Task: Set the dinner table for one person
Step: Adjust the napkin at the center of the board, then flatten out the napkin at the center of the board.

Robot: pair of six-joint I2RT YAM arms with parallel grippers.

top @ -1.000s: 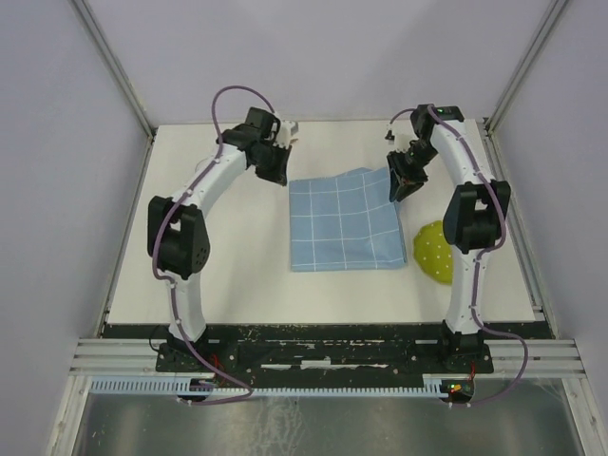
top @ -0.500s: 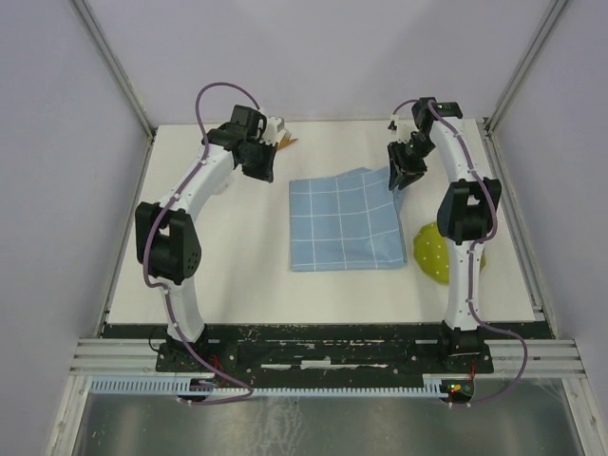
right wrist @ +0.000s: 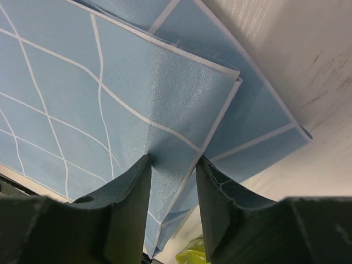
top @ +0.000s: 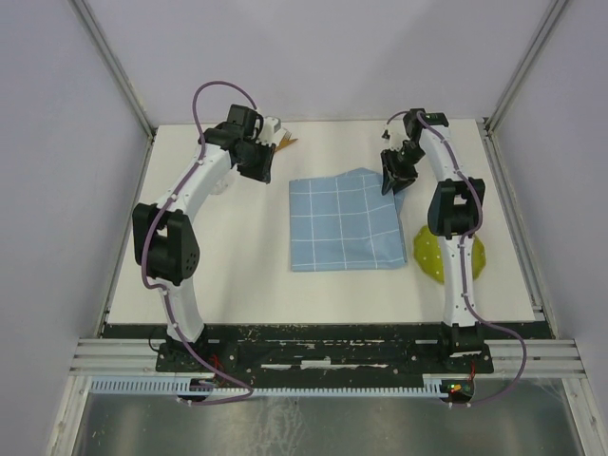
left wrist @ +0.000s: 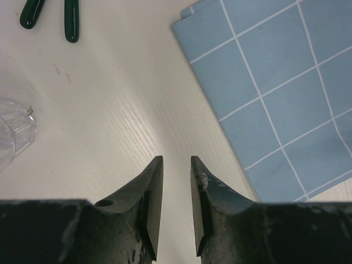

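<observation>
Your left hand (left wrist: 176, 160) is released, jaws slightly parted and empty, just beyond the blue gridded cloth's (top: 344, 220) far left corner. Your right hand (right wrist: 173, 158) is unclenched, fingers astride the cloth's far right corner. The off-white surface (top: 237, 275) lies beneath the cloth.

Top cam sits high above & behind the arm bases, looking down and fwd over the whole dinner table (top: 237, 275); wide, far off. L wrist cam rides behind the left gripper (left wrist: 176, 162), facing down at the tabletop from close, w/ a corner of the blue gridded cloth (left wrist: 275, 93) in shot. R wrist cam looks past the right gripper (right wrist: 173, 159), v. close on the cloth's folded corner. I see the cloth in all 3 views.
</observation>
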